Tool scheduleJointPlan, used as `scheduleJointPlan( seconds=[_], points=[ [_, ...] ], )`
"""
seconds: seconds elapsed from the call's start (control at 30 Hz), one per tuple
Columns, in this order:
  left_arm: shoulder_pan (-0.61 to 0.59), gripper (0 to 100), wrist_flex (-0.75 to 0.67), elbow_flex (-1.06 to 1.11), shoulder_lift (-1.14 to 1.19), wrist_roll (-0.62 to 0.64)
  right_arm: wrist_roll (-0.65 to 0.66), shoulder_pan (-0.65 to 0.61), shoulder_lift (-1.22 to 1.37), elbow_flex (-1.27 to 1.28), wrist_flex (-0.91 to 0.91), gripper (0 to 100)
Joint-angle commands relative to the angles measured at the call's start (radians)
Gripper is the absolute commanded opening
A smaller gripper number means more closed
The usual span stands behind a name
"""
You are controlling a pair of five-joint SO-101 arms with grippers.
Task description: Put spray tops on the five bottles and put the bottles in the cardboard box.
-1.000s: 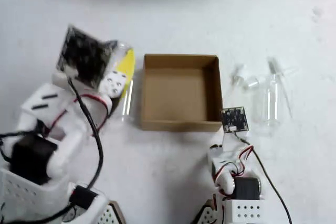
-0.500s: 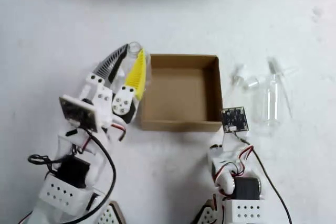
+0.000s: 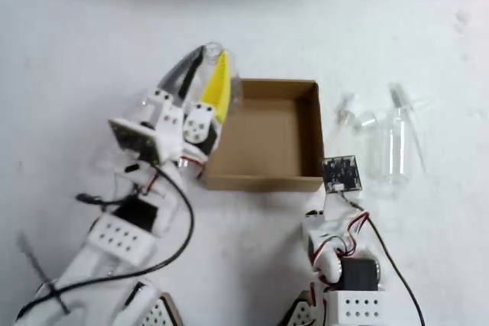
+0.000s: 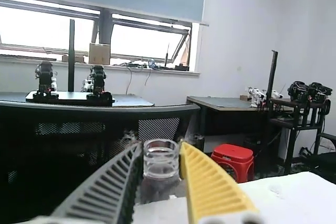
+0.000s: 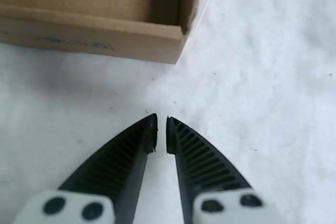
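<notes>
— What has the left claw (image 3: pixel 211 54) got?

— Its grey and yellow fingers are clamped on the open neck of a clear plastic bottle (image 4: pixel 160 160) that has no spray top on it. From above, the claw sits at the far left corner of the brown cardboard box (image 3: pixel 263 182), and the yellow finger overlaps the rim there.

— And the right claw (image 5: pixel 161 127)?

— Its black fingers are nearly touching, with only a thin slit between the tips, and they hold nothing. It hangs low over the white desk (image 3: pixel 306 28), just off the box's near right corner.

— Anything else around?

— To the right of the box, apart from it, lie more clear bottles (image 3: pixel 393 146) and spray tops (image 3: pixel 349 108), too blurred to count.
</notes>
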Motion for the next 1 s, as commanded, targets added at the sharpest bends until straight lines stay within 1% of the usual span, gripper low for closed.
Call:
scheduleJointPlan(
  seconds=[0.0, 0.1, 0.17, 0.27, 0.33, 0.47, 0.67, 0.83, 0.97],
  points=[
    [0.062, 2, -0.181, -0.009, 0.174, -0.006, 0.009, -0.002, -0.001, 0.009, 0.005, 1.5],
    [0.084, 2, -0.292, -0.026, 0.309, -0.006, 0.009, -0.004, -0.001, 0.009, 0.005, 1.5],
    [0.077, 2, -0.358, -0.068, 0.414, -0.006, 0.009, -0.005, -0.001, 0.009, 0.005, 1.5],
    [0.050, 2, -0.408, -0.158, 0.596, -0.006, 0.009, -0.005, -0.001, 0.009, 0.005, 1.5],
    [0.048, 2, -0.440, -0.175, 0.696, -0.006, 0.009, -0.005, -0.001, 0.009, 0.005, 1.5],
    [0.045, 2, -0.566, -0.120, 0.753, -0.015, 0.009, -0.002, -0.001, 0.009, 0.005, 1.5],
    [-0.018, 2, -0.574, -0.190, 0.846, -0.017, 0.009, -0.007, -0.001, 0.009, 0.005, 1.5],
    [-0.044, 2, -0.578, -0.236, 0.954, -0.017, 0.009, -0.002, -0.001, 0.009, 0.005, 1.5],
    [-0.056, 2, -0.671, -0.262, 1.018, -0.017, 0.009, -0.002, -0.001, 0.009, 0.005, 1.5]
  ],
)
